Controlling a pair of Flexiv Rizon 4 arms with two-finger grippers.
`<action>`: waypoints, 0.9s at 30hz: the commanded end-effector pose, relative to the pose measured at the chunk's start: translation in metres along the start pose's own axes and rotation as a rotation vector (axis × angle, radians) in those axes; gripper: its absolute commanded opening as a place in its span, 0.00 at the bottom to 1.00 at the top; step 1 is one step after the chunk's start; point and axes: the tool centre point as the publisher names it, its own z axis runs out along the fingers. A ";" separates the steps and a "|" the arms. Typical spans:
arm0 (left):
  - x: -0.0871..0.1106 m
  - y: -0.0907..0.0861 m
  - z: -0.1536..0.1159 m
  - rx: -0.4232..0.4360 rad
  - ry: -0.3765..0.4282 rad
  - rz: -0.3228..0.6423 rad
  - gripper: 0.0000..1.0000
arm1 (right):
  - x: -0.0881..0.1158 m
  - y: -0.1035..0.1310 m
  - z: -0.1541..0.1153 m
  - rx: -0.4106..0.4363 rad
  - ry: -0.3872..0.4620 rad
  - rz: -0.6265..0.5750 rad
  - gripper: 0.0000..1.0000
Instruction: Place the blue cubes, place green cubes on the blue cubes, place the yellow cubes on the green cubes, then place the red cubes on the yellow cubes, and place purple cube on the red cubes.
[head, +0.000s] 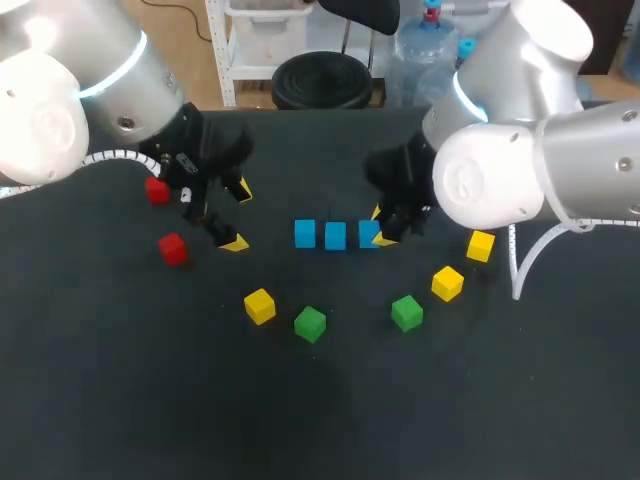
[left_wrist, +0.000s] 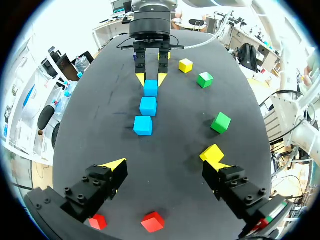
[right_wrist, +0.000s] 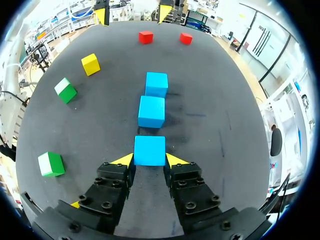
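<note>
Your right fingers (right_wrist: 125, 161) pinch the end blue cube (right_wrist: 149, 150), rightmost in the mid-surface row. An uneven release could drag it crooked, so later stacks lean. Your left fingers (left_wrist: 114, 166): wide, empty.

The black tabletop (head: 320, 420) fills most of the head view, its surface matte and finely grained, like felt. Its far edge runs straight across the upper part of that view. Light falls evenly on it, the shadows are soft, and faint grey scuffs show near its middle.
</note>
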 end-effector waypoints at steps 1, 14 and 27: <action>0.001 0.000 0.000 0.001 -0.002 0.002 1.00 | 0.000 -0.002 0.001 -0.006 0.000 0.000 0.31; 0.001 0.000 0.000 0.001 -0.002 0.002 1.00 | -0.001 -0.001 0.001 -0.007 -0.004 -0.001 0.44; 0.001 0.000 0.000 0.001 -0.002 0.002 1.00 | -0.003 0.000 0.001 -0.006 -0.009 -0.009 0.18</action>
